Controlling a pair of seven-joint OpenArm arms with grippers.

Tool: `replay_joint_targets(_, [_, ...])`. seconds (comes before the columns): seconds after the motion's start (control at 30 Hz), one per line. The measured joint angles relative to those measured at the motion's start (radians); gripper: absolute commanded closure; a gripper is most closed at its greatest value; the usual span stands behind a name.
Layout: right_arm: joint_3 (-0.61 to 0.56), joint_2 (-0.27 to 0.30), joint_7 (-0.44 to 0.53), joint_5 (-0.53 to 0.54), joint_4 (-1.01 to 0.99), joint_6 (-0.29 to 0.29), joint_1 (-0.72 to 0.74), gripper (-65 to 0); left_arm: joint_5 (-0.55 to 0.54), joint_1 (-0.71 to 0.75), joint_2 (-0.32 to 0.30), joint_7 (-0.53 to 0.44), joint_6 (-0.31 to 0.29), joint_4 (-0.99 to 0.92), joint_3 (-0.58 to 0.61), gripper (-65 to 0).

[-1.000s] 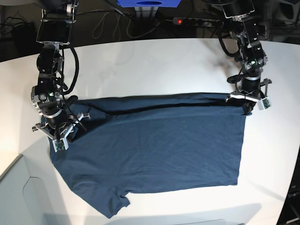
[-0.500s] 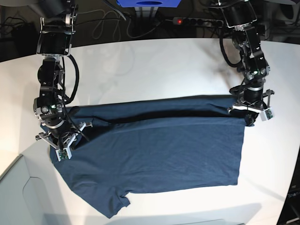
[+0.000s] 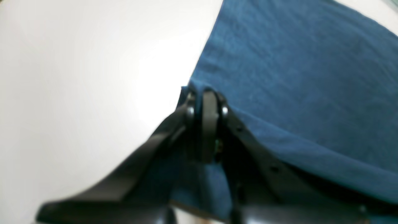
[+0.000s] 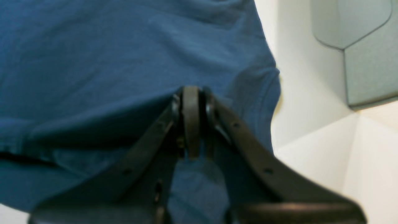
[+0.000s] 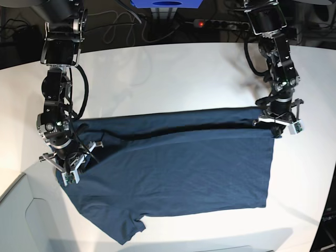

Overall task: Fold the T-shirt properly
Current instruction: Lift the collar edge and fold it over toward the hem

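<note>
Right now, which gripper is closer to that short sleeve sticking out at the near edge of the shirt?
Right. The right gripper pinches the T-shirt just above that sleeve; the left gripper grips the far corner.

You had bare worktop (image 5: 173, 79) behind the T-shirt (image 5: 178, 173); cables (image 5: 126, 23) and a power strip (image 5: 218, 23) lined its far edge.

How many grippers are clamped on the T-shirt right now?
2. The left gripper pinches the T-shirt at its far hem corner; the right gripper pinches the edge at the sleeve end.
</note>
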Motion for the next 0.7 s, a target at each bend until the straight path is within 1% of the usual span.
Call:
replay_joint_targets(0.27, [0.0,0.0,0.002,0.0,-0.002,0.0,-0.001,-0.1,0.001,-0.03,-0.003,0.0,0.0,0.0,0.0,0.0])
replay_joint_targets(0.33, [0.0,0.0,0.0,0.0,-0.002,0.0,-0.001,-0.9,0.001,-0.039,-0.003,0.0,0.0,0.0,-0.001,0.0])
replay_joint_targets(0.37, [0.0,0.0,-0.001,0.0,-0.002,0.0,-0.001,-3.3,0.001,-0.045,-0.003,-0.001,0.0,0.0,-0.001,0.0])
replay_joint_targets(0.4, [0.0,0.0,-0.003,0.0,-0.002,0.0,-0.001,-7.4,0.001,-0.048,-0.003,0.0,0.002,0.0,-0.001,-1.1])
replay_joint_targets(0.43, [0.0,0.0,-0.003,-0.001,-0.002,0.0,-0.001,-11.5,0.0,-0.051,-0.003,0.025,0.005,0.0,-0.001,-4.9])
replay_joint_targets(0.5, [0.0,0.0,-0.003,-0.001,-0.002,0.0,-0.001,-21.8,0.001,-0.058,-0.002,0.075,0.005,0.0,-0.002,-15.0])
replay_joint_targets(0.53, [0.0,0.001,-0.005,-0.001,-0.002,0.0,-0.001,-28.3,0.0,-0.061,-0.003,0.092,0.007,0.001,-0.005,-20.6])
replay_joint_targets(0.57, [0.0,0.001,-0.004,-0.001,-0.002,0.0,-0.001,-34.1,0.004,-0.061,-0.003,0.097,0.009,0.002,-0.006,-25.3])
replay_joint_targets(0.6, [0.0,0.001,-0.004,-0.001,-0.002,0.0,-0.001,-38.4,0.004,-0.061,-0.003,0.097,0.009,0.005,-0.009,-28.8])
replay_joint_targets(0.63, [0.0,0.001,-0.003,0.0,-0.002,0.0,-0.001,-42.5,0.004,-0.061,-0.003,0.097,0.008,0.008,-0.01,-31.2])
replay_joint_targets(0.67, [0.0,0.001,-0.002,0.0,-0.001,0.0,-0.001,-45.6,0.004,-0.061,-0.003,0.097,0.008,0.016,-0.01,-31.8])
replay_joint_targets(0.7, [0.002,0.001,-0.002,0.0,0.002,0.0,-0.001,-47.3,0.001,-0.06,-0.003,0.097,0.008,0.027,-0.01,-31.3])
